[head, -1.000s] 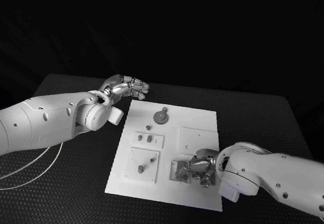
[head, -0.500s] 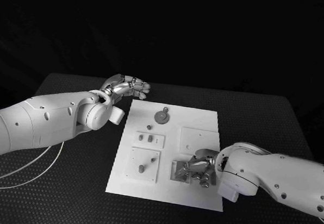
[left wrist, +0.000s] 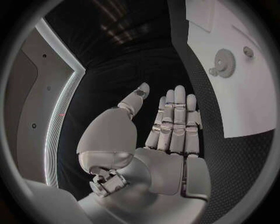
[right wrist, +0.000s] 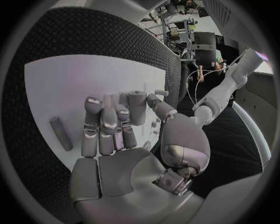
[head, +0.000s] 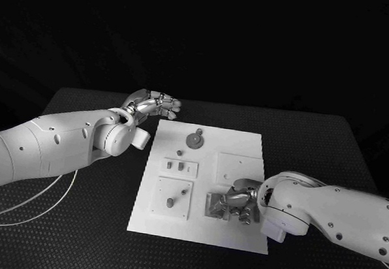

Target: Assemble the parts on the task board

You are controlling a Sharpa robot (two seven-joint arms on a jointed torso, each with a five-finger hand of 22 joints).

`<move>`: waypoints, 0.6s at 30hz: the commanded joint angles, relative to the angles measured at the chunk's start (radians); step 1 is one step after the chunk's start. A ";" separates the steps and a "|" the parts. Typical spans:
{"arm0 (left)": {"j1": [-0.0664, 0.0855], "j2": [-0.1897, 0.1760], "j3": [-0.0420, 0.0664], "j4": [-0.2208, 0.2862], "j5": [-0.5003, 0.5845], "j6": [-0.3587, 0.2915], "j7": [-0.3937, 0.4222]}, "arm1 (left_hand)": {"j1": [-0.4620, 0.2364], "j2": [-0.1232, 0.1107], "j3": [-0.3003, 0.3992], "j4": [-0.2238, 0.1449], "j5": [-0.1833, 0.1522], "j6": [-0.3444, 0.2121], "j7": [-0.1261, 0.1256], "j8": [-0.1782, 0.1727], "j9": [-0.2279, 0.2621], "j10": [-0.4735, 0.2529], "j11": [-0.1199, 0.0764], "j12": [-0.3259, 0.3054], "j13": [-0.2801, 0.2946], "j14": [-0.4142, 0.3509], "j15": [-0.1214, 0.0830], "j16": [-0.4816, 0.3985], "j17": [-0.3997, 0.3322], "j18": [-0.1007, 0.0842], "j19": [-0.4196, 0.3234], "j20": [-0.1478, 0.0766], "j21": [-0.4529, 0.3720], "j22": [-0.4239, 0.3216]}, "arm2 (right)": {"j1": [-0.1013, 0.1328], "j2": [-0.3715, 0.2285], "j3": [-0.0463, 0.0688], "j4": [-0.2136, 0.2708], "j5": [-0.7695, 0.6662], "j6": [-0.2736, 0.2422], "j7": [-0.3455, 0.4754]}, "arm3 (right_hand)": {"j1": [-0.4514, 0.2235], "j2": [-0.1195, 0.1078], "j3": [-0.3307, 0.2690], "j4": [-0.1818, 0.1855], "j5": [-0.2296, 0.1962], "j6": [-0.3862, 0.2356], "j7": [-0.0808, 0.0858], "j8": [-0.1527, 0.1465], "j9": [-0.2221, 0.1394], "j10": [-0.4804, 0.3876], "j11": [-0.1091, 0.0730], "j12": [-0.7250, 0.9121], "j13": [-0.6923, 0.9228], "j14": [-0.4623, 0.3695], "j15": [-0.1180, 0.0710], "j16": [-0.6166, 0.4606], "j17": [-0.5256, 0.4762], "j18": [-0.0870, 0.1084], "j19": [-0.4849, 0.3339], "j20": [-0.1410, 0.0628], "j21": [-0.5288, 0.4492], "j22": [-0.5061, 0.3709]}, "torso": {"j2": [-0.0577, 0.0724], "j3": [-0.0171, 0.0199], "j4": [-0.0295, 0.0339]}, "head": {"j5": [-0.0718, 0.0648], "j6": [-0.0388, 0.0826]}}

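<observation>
- Right hand [head: 237, 205] sits low over the task board [head: 230, 237] near its right edge, blocking approach to the block there; fingers curled, seemingly around a part, hard to tell.
- Left hand [head: 153, 104] hangs off the board's far left corner, fingers straight, holding nothing.
- Gear [head: 194, 139] and small pegs [head: 169, 202] stand up along the board's left half.
- Bare table [head: 326, 143] on the far right is open.
- Cable [head: 55, 194] trails over the table's left side.
</observation>
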 commanded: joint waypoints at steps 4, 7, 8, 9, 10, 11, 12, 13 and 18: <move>0.001 0.001 0.001 0.002 0.004 0.016 0.003 | -0.009 -0.001 -0.005 -0.001 -0.003 -0.009 0.000 -0.002 -0.001 -0.006 -0.002 -0.004 -0.001 -0.002 0.007 -0.007 0.002 0.006 0.000 0.009 -0.006 0.001 | -0.005 0.002 -0.002 -0.009 -0.028 0.010 0.002 | -0.008 -0.010 -0.003 0.001 -0.002 -0.003 0.005 -0.005 -0.002 -0.005 0.003 -0.004 0.002 -0.009 0.000 -0.007 -0.004 0.013 -0.006 0.001 0.006 0.016 | 0.000 0.0002 0.0001 | 0.000 0.001; 0.001 0.001 0.001 0.003 0.004 0.015 0.006 | -0.010 -0.001 -0.005 -0.001 -0.003 -0.010 0.000 -0.002 -0.001 -0.006 -0.002 -0.004 -0.001 -0.002 0.007 -0.008 0.002 0.006 0.000 0.009 -0.006 0.002 | -0.006 0.003 -0.002 -0.010 -0.028 0.007 0.003 | -0.013 -0.017 -0.005 0.005 -0.002 -0.005 0.006 -0.006 -0.002 -0.007 0.004 -0.004 0.003 -0.012 0.001 -0.009 -0.006 0.013 -0.007 0.001 0.006 0.016 | 0.000 0.0003 0.0003 | 0.001 0.001; 0.001 0.001 0.001 0.004 0.004 0.015 0.007 | -0.010 -0.001 -0.005 -0.001 -0.003 -0.010 0.000 -0.002 -0.002 -0.006 -0.002 -0.004 -0.002 -0.002 0.007 -0.008 0.003 0.006 0.000 0.009 -0.006 0.002 | -0.007 0.003 -0.002 -0.010 -0.028 0.006 0.003 | -0.015 -0.019 -0.007 0.007 -0.002 -0.006 0.006 -0.006 -0.002 -0.007 0.004 -0.004 0.003 -0.012 0.001 -0.010 -0.006 0.013 -0.007 0.001 0.006 0.015 | 0.000 0.0003 0.0003 | 0.001 0.001; 0.001 0.000 0.001 0.004 0.004 0.014 0.008 | -0.010 -0.001 -0.005 -0.001 -0.003 -0.010 0.000 -0.002 -0.002 -0.006 -0.002 -0.004 -0.002 -0.002 0.007 -0.008 0.003 0.006 0.000 0.009 -0.006 0.002 | -0.007 0.003 -0.002 -0.011 -0.028 0.006 0.004 | -0.018 -0.021 -0.008 0.009 -0.002 -0.006 0.007 -0.006 -0.002 -0.008 0.004 -0.004 0.003 -0.013 0.001 -0.010 -0.007 0.013 -0.008 0.001 0.006 0.015 | 0.000 0.0003 0.0005 | 0.001 0.001; 0.001 0.000 0.000 0.004 0.004 0.015 0.008 | -0.010 -0.001 -0.005 -0.001 -0.003 -0.010 0.000 -0.002 -0.002 -0.006 -0.002 -0.004 -0.002 -0.002 0.007 -0.008 0.003 0.006 0.000 0.009 -0.006 0.002 | -0.007 0.003 -0.002 -0.011 -0.028 0.007 0.005 | -0.022 -0.024 -0.011 0.011 -0.002 -0.007 0.007 -0.006 -0.001 -0.008 0.005 -0.004 0.003 -0.014 0.002 -0.011 -0.007 0.013 -0.008 0.001 0.006 0.015 | 0.000 0.0003 0.0004 | 0.002 0.001; 0.001 0.000 0.000 0.004 0.004 0.015 0.008 | -0.010 0.000 -0.005 -0.001 -0.003 -0.010 0.000 -0.002 -0.002 -0.006 -0.002 -0.004 -0.002 -0.002 0.007 -0.008 0.003 0.006 0.000 0.009 -0.007 0.002 | -0.007 0.003 -0.002 -0.011 -0.028 0.007 0.005 | -0.026 -0.027 -0.015 0.013 -0.002 -0.009 0.007 -0.007 -0.001 -0.009 0.005 -0.005 0.003 -0.014 0.002 -0.011 -0.007 0.013 -0.009 0.002 0.006 0.015 | 0.000 0.0003 0.0004 | 0.002 0.001; 0.001 0.000 0.000 0.004 0.004 0.014 0.007 | -0.010 0.000 -0.005 -0.001 -0.003 -0.010 0.000 -0.003 -0.002 -0.006 -0.002 -0.004 -0.002 -0.002 0.007 -0.008 0.003 0.006 0.000 0.009 -0.007 0.002 | -0.007 0.003 -0.002 -0.011 -0.029 0.008 0.006 | -0.030 -0.031 -0.020 0.014 -0.002 -0.010 0.008 -0.008 -0.001 -0.010 0.005 -0.005 0.004 -0.015 0.002 -0.012 -0.006 0.013 -0.010 0.002 0.006 0.015 | 0.000 0.0001 0.0002 | 0.002 0.001; 0.001 0.000 0.000 0.004 0.004 0.015 0.007 | -0.010 0.000 -0.005 -0.001 -0.003 -0.010 0.000 -0.003 -0.002 -0.006 -0.002 -0.004 -0.002 -0.002 0.007 -0.008 0.004 0.006 0.000 0.009 -0.007 0.002 | -0.007 0.003 -0.002 -0.010 -0.030 0.011 0.007 | -0.033 -0.035 -0.025 0.014 -0.002 -0.012 0.008 -0.008 -0.001 -0.011 0.006 -0.005 0.004 -0.016 0.003 -0.012 -0.006 0.013 -0.011 0.002 0.006 0.014 | 0.000 0.0001 0.0001 | 0.002 0.001; 0.001 0.000 0.000 0.004 0.004 0.015 0.006 | -0.010 0.000 -0.005 -0.001 -0.003 -0.011 0.000 -0.003 -0.002 -0.007 -0.002 -0.004 -0.002 -0.002 0.007 -0.009 0.004 0.006 0.000 0.009 -0.007 0.002 | -0.007 0.002 -0.003 -0.010 -0.035 0.023 0.005 | -0.038 -0.057 -0.044 0.010 -0.001 -0.020 0.010 -0.011 0.000 -0.018 0.008 -0.007 0.005 -0.020 0.004 -0.015 -0.005 0.013 -0.017 0.000 0.005 0.014 | 0.000 0.0000 -0.0001 | 0.002 0.000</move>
